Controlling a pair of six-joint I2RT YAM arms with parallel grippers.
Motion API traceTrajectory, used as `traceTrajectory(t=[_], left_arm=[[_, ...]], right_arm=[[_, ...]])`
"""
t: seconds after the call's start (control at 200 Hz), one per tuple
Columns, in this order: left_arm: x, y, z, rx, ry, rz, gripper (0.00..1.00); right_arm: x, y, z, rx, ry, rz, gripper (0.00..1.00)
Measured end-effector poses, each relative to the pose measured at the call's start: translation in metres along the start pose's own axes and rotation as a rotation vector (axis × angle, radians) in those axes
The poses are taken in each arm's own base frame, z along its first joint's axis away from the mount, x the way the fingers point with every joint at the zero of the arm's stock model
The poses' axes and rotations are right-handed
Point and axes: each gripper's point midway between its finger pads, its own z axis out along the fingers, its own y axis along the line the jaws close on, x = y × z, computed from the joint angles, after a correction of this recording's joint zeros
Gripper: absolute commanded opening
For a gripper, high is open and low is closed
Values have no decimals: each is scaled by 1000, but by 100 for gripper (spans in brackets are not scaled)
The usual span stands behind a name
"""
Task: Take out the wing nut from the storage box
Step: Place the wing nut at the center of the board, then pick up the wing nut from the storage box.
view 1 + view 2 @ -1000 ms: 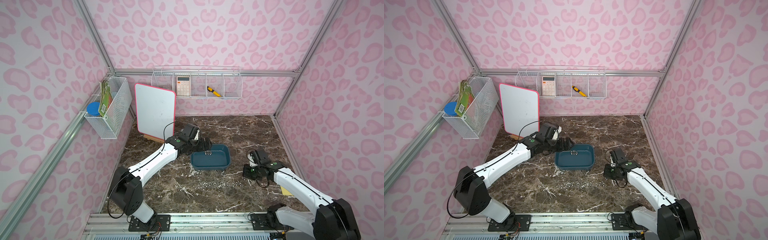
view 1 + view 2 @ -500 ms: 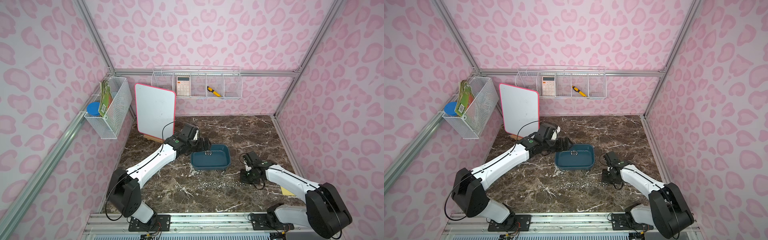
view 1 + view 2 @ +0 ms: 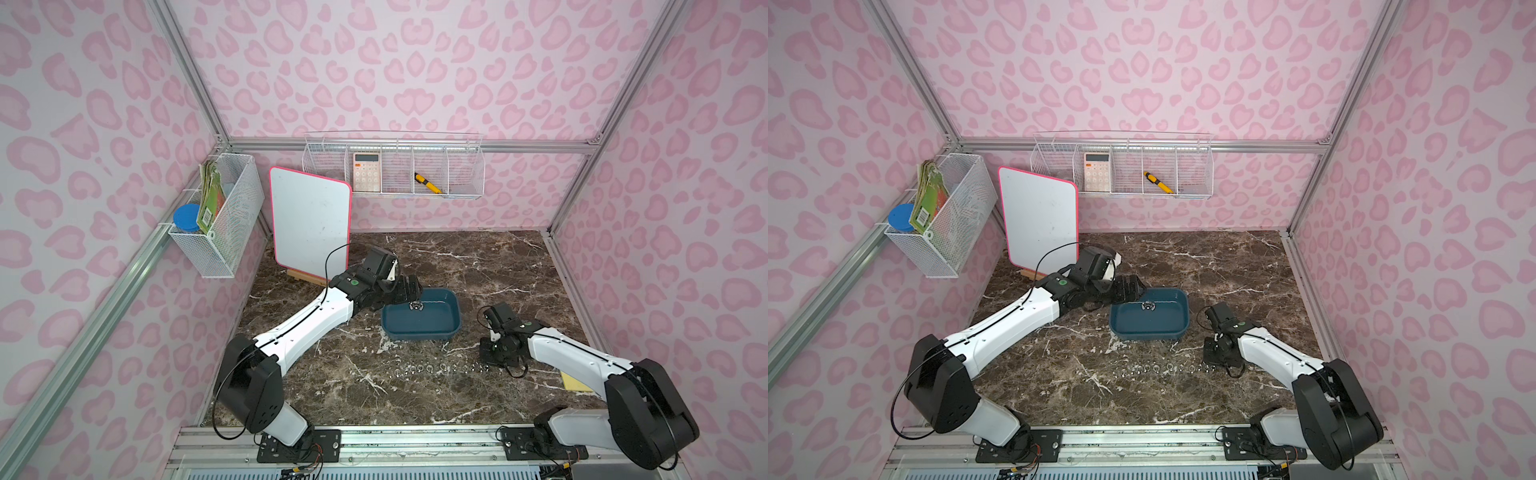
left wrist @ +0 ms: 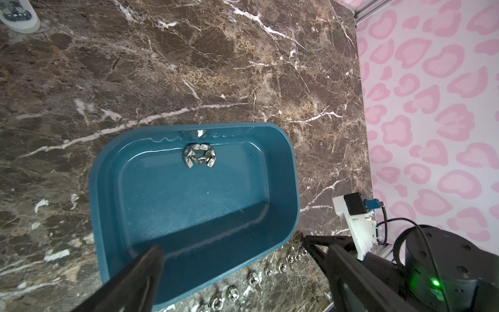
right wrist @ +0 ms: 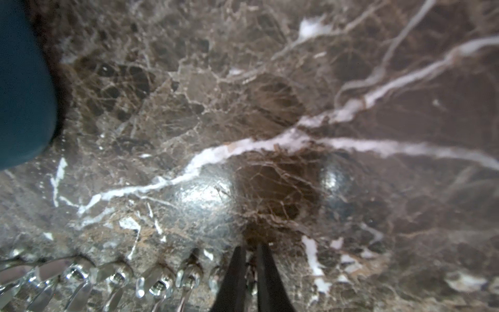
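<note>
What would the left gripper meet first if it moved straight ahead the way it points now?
Probably the bare floor of the blue box, close beside the wing nuts heaped at its wall; depth is hard to judge.
</note>
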Motion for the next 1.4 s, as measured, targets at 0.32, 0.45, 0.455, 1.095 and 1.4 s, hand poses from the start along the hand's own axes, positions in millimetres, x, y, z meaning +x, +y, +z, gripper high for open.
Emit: traceTrajectory(t=[0.32, 0.45, 0.455, 1.095, 1.4], left_arm=[[-1, 2, 0, -6, -1, -4, 98], [-4, 10, -4, -31, -9, -20, 98], [-5, 11, -4, -35, -11, -22, 98], [0, 68, -61, -199, -61, -110, 98], [11, 76, -81, -223, -83, -99, 98]], right_arm=[[-24, 17, -28, -50, -87, -8, 43], [-45, 39, -53, -107, -173, -40, 54], [-46, 41, -54, -109, -176, -42, 54], [-122, 200, -49, -242, -307, -311, 52], [-137, 211, 6, -196, -260, -351, 40]])
